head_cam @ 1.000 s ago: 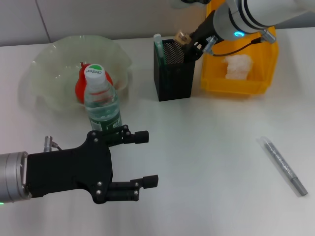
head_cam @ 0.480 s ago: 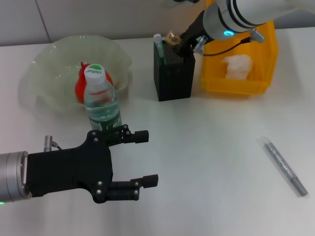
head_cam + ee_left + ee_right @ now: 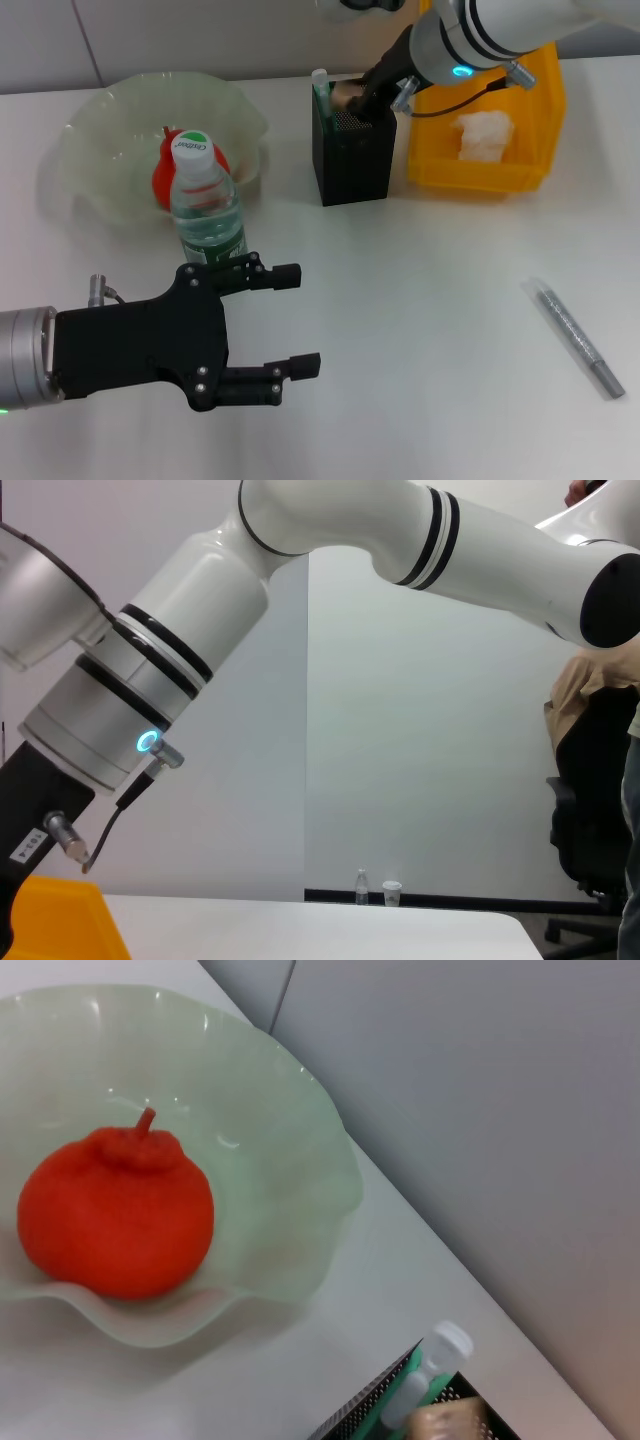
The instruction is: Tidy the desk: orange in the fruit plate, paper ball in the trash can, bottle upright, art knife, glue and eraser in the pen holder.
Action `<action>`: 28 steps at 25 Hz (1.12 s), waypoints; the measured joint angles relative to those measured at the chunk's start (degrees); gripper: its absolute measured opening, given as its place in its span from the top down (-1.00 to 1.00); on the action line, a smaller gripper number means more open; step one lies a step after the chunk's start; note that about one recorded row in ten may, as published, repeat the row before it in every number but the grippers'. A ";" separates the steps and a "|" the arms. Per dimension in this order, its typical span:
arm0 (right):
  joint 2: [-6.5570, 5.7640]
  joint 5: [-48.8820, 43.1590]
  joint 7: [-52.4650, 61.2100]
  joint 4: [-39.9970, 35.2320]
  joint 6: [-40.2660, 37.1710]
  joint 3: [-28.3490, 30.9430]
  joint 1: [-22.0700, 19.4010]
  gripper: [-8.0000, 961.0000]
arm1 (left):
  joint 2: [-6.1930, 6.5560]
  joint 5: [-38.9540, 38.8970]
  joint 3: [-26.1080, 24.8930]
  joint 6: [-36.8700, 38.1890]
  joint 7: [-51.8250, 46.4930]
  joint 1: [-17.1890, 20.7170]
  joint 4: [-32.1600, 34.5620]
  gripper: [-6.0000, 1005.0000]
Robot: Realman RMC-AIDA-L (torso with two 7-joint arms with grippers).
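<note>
White desk: right gripper [image 3: 352,100] jaws release the eraser [image 3: 346,97] into the pen holder [image 3: 352,148]; left gripper [image 3: 285,322] jaws wide.

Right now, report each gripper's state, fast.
Left gripper: open, empty, hovering low near the bottle.
Right gripper: releasing the eraser, at the pen holder mouth.

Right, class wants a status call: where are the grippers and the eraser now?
Right gripper at pen holder mouth, releasing eraser. Left gripper open, idle near bottle. Nothing blocking the holder.
</note>
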 joint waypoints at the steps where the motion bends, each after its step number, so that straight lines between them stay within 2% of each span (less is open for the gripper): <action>1: 0.01 0.00 -0.02 -0.15 0.02 0.00 -0.10 0.46 | 0.00 0.00 0.00 -0.11 0.02 0.00 0.00 -0.61; 7: 0.06 0.00 -0.04 -1.32 0.23 0.03 -0.66 0.17 | 0.10 0.00 0.00 -0.22 0.05 0.00 0.00 -0.61; 10: 0.07 0.01 -0.04 -2.92 0.28 0.03 -1.41 -0.03 | 0.10 0.00 0.00 -0.22 0.05 0.00 0.00 -0.61; 12: 0.08 0.06 -0.05 -7.10 0.28 0.04 -3.68 -0.17 | 0.10 0.00 0.00 -0.22 0.03 0.00 0.00 -0.61; 18: 0.04 0.59 -0.05 -14.93 -1.32 0.04 -7.77 -0.28 | 0.09 0.00 0.00 -0.22 0.03 0.00 0.00 -0.61; 21: 0.03 1.09 -0.05 -20.30 -1.64 0.03 -11.54 -0.35 | 0.09 0.00 0.00 -0.22 0.02 0.00 0.00 -0.61; 22: 0.03 2.47 -0.05 -23.39 -1.51 0.35 -13.78 -0.37 | 0.06 0.00 0.00 -0.22 0.00 -0.04 0.03 -0.61; 26: -0.09 5.82 -0.80 -27.12 -1.44 1.61 -16.66 -0.48 | -0.01 0.00 0.00 -0.22 -0.06 -0.43 0.07 -0.61; 27: -0.07 9.22 -2.73 -29.89 -1.02 2.47 -19.41 -0.51 | -0.04 0.00 0.00 -0.22 -0.07 -0.49 0.08 -0.61; 28: -0.07 9.22 -2.73 -29.89 -1.02 2.47 -19.41 -0.54 | -0.04 0.00 0.00 -0.22 -0.07 -0.49 0.08 -0.61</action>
